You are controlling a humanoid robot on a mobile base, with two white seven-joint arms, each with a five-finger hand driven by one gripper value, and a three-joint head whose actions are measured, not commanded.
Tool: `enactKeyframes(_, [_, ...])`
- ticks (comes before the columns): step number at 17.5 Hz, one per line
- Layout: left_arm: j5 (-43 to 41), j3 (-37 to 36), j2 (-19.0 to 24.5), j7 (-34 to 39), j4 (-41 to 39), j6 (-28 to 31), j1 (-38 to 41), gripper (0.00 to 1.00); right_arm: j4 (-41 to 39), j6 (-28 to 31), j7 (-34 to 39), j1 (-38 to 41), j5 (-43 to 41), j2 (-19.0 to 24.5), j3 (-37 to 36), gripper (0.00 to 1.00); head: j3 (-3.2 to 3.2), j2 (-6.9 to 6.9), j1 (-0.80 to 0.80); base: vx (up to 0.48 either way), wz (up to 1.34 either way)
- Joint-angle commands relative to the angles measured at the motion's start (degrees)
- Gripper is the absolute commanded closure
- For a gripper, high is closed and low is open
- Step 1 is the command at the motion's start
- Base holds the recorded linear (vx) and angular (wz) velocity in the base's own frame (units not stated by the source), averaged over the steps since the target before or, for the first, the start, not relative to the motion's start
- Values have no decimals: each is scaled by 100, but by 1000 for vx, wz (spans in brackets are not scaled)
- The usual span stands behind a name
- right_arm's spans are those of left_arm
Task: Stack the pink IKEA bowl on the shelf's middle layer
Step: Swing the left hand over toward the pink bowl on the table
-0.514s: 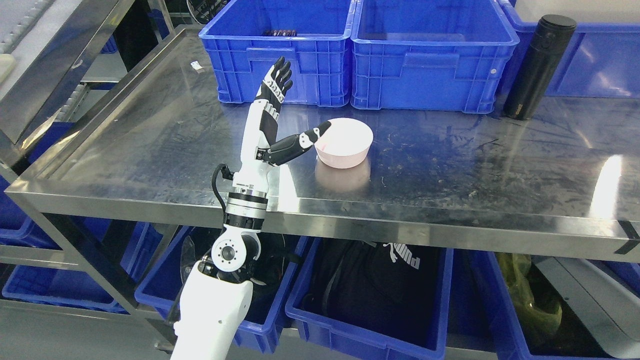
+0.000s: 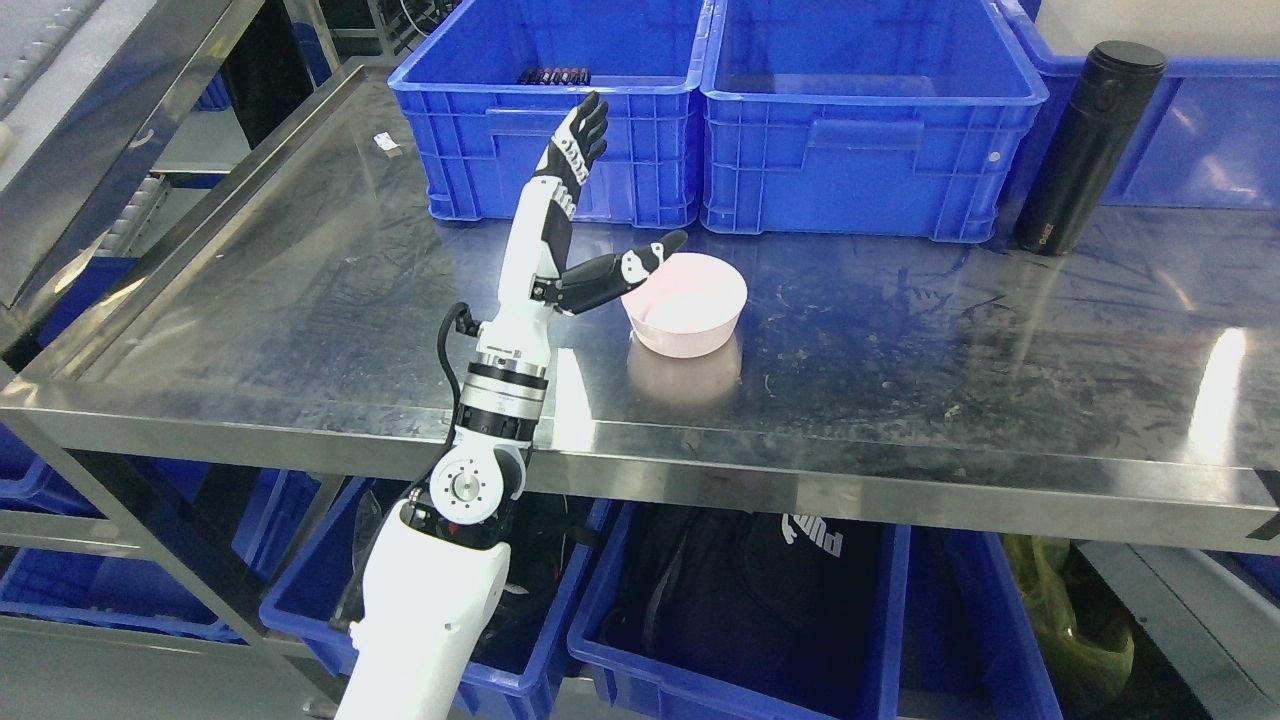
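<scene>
A pink bowl (image 2: 690,310) stands upright on the steel shelf top (image 2: 900,340), near the middle of the head view. My left hand (image 2: 615,190) is just left of the bowl, palm facing it, and it is open. Its fingers (image 2: 580,135) point straight up and away, in front of a blue crate. The thumb (image 2: 640,265) sticks out to the right over the bowl's left rim; whether it touches the rim I cannot tell. Nothing is held. The left arm rises from the bottom edge and crosses the shelf's front edge. No right arm shows.
Three blue crates (image 2: 860,120) line the back of the shelf top. A black flask (image 2: 1090,145) stands upright at the back right. Blue bins (image 2: 740,690) holding a black bag and other items sit on the layer below. A steel frame (image 2: 90,130) slants at the left.
The whole picture has shifted a little, so the camera moved. Relative to the bowl, my left hand has risen and moved right, and the thumb tip now sits higher over the rim.
</scene>
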Motion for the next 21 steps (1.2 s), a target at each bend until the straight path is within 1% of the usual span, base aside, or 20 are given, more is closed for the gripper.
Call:
enactKeyframes(1, [-1332, -161, 845, -904, -87, 971, -1514, 3, -100, 0, -4, 2, 2, -100, 27, 0, 0, 0, 0, 8, 38])
enactKeyframes(2, [-1709, -319, 1196, -1395, -96, 1349, -1874, 6, -100, 0, -4, 2, 2, -100, 27, 0, 0, 0, 0, 8, 38])
enactKeyframes(3, [-1852, -416, 1530, -2096, -96, 1431, -2113, 12, -100, 0, -4, 2, 2, -100, 18, 0, 0, 0, 0, -20, 31])
enactKeyframes(4, [-1871, -443, 1838, -2964, -96, 1423, -2428, 19, -100, 0, -4, 2, 2, -100, 18, 0, 0, 0, 0, -20, 31])
enactKeyframes(5, [-1915, -495, 2024, -3460, -96, 1423, -2580, 19, -100, 0, -4, 2, -7, -100, 26, 0, 0, 0, 0, -18, 9])
enactKeyframes(6, [-2011, -609, 2182, -3596, -96, 1423, -2633, 19, -100, 0, -4, 2, 2, -100, 27, 0, 0, 0, 0, -18, 9])
enactKeyframes(8, [-2082, -1074, 2595, -3833, -96, 1423, -2765, 18, -100, 0, -4, 2, 2, -100, 26, 0, 0, 0, 0, -7, -23])
enactKeyframes(9, [-2082, -1206, 2710, -3982, -96, 1423, -2757, 17, -100, 0, -4, 2, 2, -100, 27, 0, 0, 0, 0, 2, -58])
enactKeyframes(10, [-2082, -1243, 2746, -4045, -96, 1397, -2705, 16, -100, 0, -4, 2, 2, -100, 27, 0, 0, 0, 0, 2, -58])
enactKeyframes(11, [-2082, -1252, 2755, -4193, -96, 1266, -2661, 10, -100, 0, -4, 2, 2, -100, 27, 0, 0, 0, 0, 0, 0])
enactKeyframes(12, [-2082, -1234, 2703, -4386, -96, 1134, -2591, 9, -100, 0, -4, 2, 2, -100, 27, 0, 0, 0, 0, 11, 5])
enactKeyframes(13, [-2082, -1208, 2633, -4536, -87, 1133, -2564, 9, -100, 0, -4, 2, 2, -100, 27, 0, 0, 0, 0, 11, 5])
enactKeyframes(15, [-2073, -1190, 2658, -4704, -87, 1063, -2564, 5, -100, 0, -4, 2, 2, -100, 18, 0, 0, 0, 0, 0, 0])
enactKeyframes(19, [-2108, -1216, 2834, -4862, -96, 922, -2765, 8, -100, 0, -4, 2, -7, -100, 27, 0, 0, 0, 0, 0, 0])
enactKeyframes(20, [-2169, -1260, 2817, -5193, -96, 878, -2914, 8, -100, 0, -4, 2, -7, -100, 18, 0, 0, 0, 0, 0, 0])
enactKeyframes(21, [-2292, -1304, 2730, -5719, -96, 869, -2915, 8, -100, 0, -4, 2, -7, -100, 26, 0, 0, 0, 0, 0, 0])
